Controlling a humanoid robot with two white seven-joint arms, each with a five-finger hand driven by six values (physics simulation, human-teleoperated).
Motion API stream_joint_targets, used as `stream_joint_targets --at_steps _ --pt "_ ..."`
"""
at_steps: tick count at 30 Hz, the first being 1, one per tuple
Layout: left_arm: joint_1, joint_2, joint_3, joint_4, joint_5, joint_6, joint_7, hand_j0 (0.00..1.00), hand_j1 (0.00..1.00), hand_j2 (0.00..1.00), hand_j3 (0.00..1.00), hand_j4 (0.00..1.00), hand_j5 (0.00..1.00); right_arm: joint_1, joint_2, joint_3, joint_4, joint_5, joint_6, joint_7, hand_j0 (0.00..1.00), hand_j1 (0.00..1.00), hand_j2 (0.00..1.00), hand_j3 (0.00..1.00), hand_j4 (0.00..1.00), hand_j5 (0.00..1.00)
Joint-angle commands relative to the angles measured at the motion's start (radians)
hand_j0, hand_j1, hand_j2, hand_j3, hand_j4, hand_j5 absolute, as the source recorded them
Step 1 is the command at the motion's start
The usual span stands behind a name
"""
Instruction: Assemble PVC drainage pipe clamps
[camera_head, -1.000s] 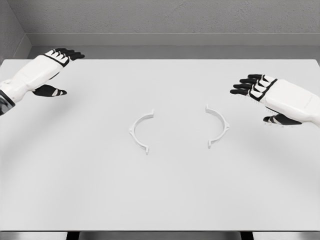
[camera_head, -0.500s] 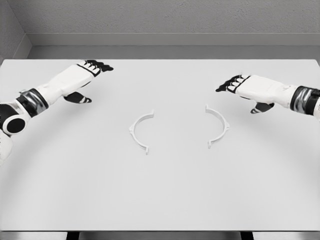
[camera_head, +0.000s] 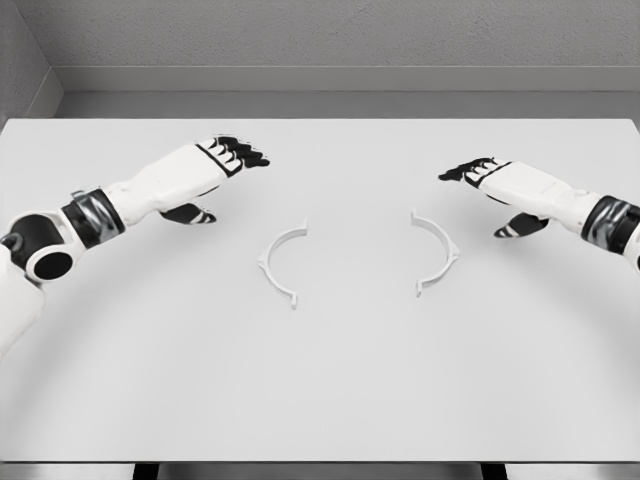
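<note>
Two white half-ring clamp pieces lie mid-table (camera_head: 330, 380) in the head view, open sides facing each other, well apart: the left clamp half (camera_head: 281, 264) and the right clamp half (camera_head: 436, 252). The left hand (camera_head: 205, 170) reaches in above and left of its half, fingers loosely extended, holding nothing. The right hand (camera_head: 500, 185) hovers beyond its half, fingers likewise relaxed and empty.

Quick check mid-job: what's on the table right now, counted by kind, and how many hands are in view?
Clamp halves: 2, the left clamp half and the right clamp half, lying apart on the white table.
Hands: 2, left hand and right hand, both open, holding nothing.
Total: 4
</note>
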Motion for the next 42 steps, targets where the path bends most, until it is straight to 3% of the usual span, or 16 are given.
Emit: stream_joint_targets --at_steps 1,8,11,19,29,36,42 --pt "0.008 0.056 0.006 -0.102 0.024 0.001 0.001 1.0 1.0 1.0 1.0 1.0 1.0 0.0 0.026 -0.039 0.017 -0.008 0.003 -0.004 1.0 1.0 1.0 1.0 1.0 1.0" --pt "0.067 0.114 0.015 -0.24 0.038 0.001 0.001 1.0 1.0 1.0 1.0 1.0 1.0 0.0 0.093 -0.034 0.11 -0.005 0.003 -0.003 1.0 1.0 1.0 1.0 1.0 1.0" --pt "0.087 0.113 0.015 -0.254 0.04 0.001 0.001 1.0 1.0 1.0 1.0 1.0 1.0 0.0 0.115 -0.034 0.118 -0.003 0.003 -0.003 1.0 1.0 1.0 1.0 1.0 1.0" --pt "0.137 0.102 0.014 -0.245 0.033 0.001 -0.005 1.0 1.0 1.0 1.0 1.0 1.0 0.002 0.118 -0.028 0.125 -0.006 0.003 0.0 1.0 1.0 1.0 1.0 1.0 1.0" --pt "0.137 0.065 0.011 -0.256 0.033 0.001 -0.005 1.0 1.0 1.0 1.0 1.0 1.0 0.003 0.106 -0.034 0.112 -0.059 0.003 0.002 1.0 1.0 1.0 1.0 1.0 1.0" --pt "0.167 0.062 0.011 -0.28 0.033 0.001 -0.005 1.0 1.0 1.0 1.0 1.0 1.0 0.006 0.106 -0.03 0.098 -0.071 0.003 0.002 1.0 1.0 1.0 1.0 1.0 1.0" --pt "0.173 0.061 0.005 -0.257 0.021 0.001 -0.007 1.0 1.0 1.0 1.0 1.0 1.0 0.008 0.104 -0.026 0.078 -0.071 0.003 0.002 1.0 1.0 1.0 1.0 1.0 1.0"
